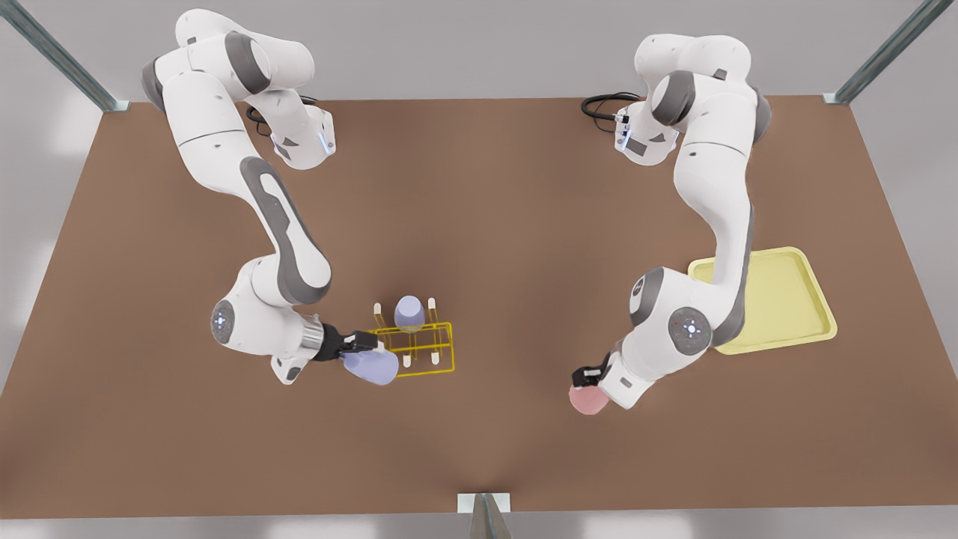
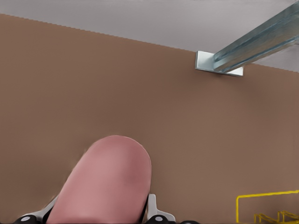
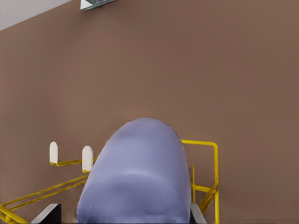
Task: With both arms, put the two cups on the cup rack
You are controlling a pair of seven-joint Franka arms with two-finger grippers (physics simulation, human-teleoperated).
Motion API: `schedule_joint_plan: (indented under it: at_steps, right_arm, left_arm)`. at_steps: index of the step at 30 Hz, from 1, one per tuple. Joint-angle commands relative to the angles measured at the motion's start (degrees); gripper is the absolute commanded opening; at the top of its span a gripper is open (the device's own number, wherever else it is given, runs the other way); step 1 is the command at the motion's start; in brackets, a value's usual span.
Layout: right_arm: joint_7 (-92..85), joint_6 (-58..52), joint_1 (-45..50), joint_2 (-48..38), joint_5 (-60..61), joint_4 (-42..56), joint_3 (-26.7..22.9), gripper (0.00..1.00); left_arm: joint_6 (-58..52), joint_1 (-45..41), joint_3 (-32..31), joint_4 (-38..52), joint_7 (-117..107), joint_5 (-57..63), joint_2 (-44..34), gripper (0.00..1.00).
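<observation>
Cups are in both hands. The right hand (image 1: 358, 343) is on the front view's left, and it grips a purple cup (image 1: 372, 367) tight between its fingers. This cup lies tipped on its side in the air, right at the near corner of the rack (image 1: 414, 347). From the right wrist view, the purple cup (image 3: 138, 175) hangs over the yellow wires of the rack (image 3: 205, 186), with two white pegs (image 3: 87, 158) just beside it.

The left hand (image 1: 589, 376) is on the front view's right, well apart from the rack. It is closed on a pink cup (image 1: 588, 400), which hangs out near the front of the counter (image 1: 494, 224). In the left wrist view, the pink cup (image 2: 105, 182) sits between the hand's fingers (image 2: 156, 212), and a corner of the rack (image 2: 266, 207) shows far off.

One more purple cup (image 1: 409, 313) is on the rack already, upside down over a peg in the back row. One bare peg stands on each side of it.

A pale yellow tray (image 1: 793, 299) lies flat on the counter, partly under the left arm. Metal legs (image 1: 486, 516) stand at the counter's edges.
</observation>
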Motion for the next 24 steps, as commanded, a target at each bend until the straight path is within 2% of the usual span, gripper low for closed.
schedule_joint_plan:
  at_steps: [1,5,7,11,13,15,19,24]
  right_arm:
    - [-0.4,0.0,0.0,0.8,0.1,0.1,0.0,1.00]
    - [-1.1,0.2,-0.2,1.0,0.2,1.1,0.0,1.00]
    - [-1.4,-1.3,-1.3,0.0,-1.4,2.7,-0.6,1.00]
    - [-3.0,-7.6,-11.1,-0.6,-27.2,4.8,-2.3,1.00]
    - [-1.9,-17.4,-12.1,-6.2,-28.2,4.5,-6.5,1.00]
    - [3.2,-26.8,-11.6,-13.2,-31.6,4.1,-6.7,1.00]
    - [2.1,-30.7,-11.4,-23.4,-32.3,1.4,-6.6,1.00]
    - [1.2,-34.4,-11.3,-23.7,-32.1,2.7,-6.4,1.00]
  left_arm:
    - [1.3,-2.4,-0.1,1.0,-35.2,-1.2,0.4,0.84]
    - [5.5,-7.6,-1.5,3.5,-44.0,-8.7,1.3,0.84]
    - [7.0,-8.0,-1.7,3.6,-44.1,-8.7,1.7,0.84]
    - [12.1,-8.9,-3.1,3.6,-43.9,-8.8,3.4,0.84]
    - [11.9,-10.6,-3.1,3.6,-43.8,-8.8,3.6,0.84]
    - [12.5,-11.9,-3.5,4.6,-43.8,-8.9,4.6,0.84]
    - [12.5,-13.8,-4.6,6.9,-43.6,-10.1,7.1,0.84]
    - [15.1,-16.0,-4.6,8.1,-43.6,-10.1,8.6,0.84]
